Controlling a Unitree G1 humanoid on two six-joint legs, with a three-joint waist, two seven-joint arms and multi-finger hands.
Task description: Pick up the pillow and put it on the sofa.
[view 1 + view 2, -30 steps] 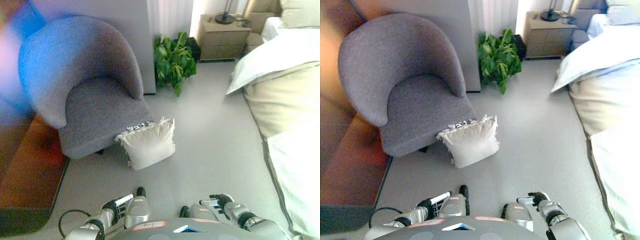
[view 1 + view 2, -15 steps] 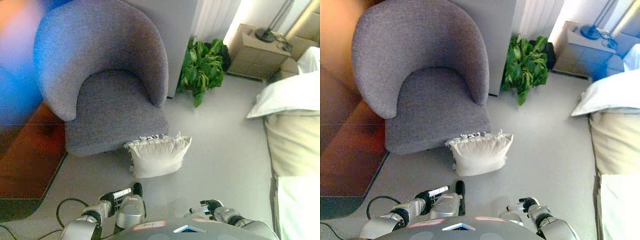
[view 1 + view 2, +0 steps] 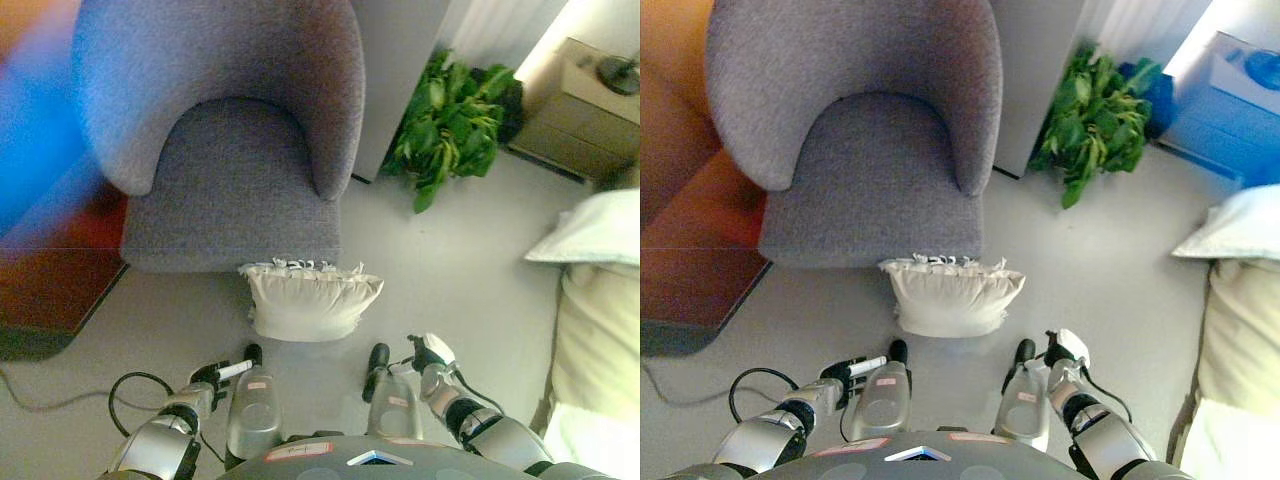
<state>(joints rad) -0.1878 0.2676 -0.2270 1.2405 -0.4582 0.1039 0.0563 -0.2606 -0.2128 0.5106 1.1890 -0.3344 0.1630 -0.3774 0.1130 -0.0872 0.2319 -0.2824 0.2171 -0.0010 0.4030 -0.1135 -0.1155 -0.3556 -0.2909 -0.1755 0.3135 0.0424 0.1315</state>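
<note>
A cream pillow (image 3: pixel 311 300) with a fringed top edge stands on the pale floor, leaning against the front of the grey armchair (image 3: pixel 232 140). The chair has a rounded back and its seat holds nothing. My left hand (image 3: pixel 218 373) shows low at the bottom left, dark with a white-tipped finger stretched out, well short of the pillow. My right hand (image 3: pixel 428 354) shows at the bottom right, also near the floor and apart from the pillow, holding nothing.
A green potted plant (image 3: pixel 450 122) stands right of the chair by the wall. A wooden nightstand (image 3: pixel 590 100) is at the top right. A bed with pale covers (image 3: pixel 600 300) fills the right edge. A brown sofa stands left.
The camera has swung so the chair and pillow now sit straight ahead and nearer. Both hands stay low near the bottom edge; the pillow has not moved from the chair front.
</note>
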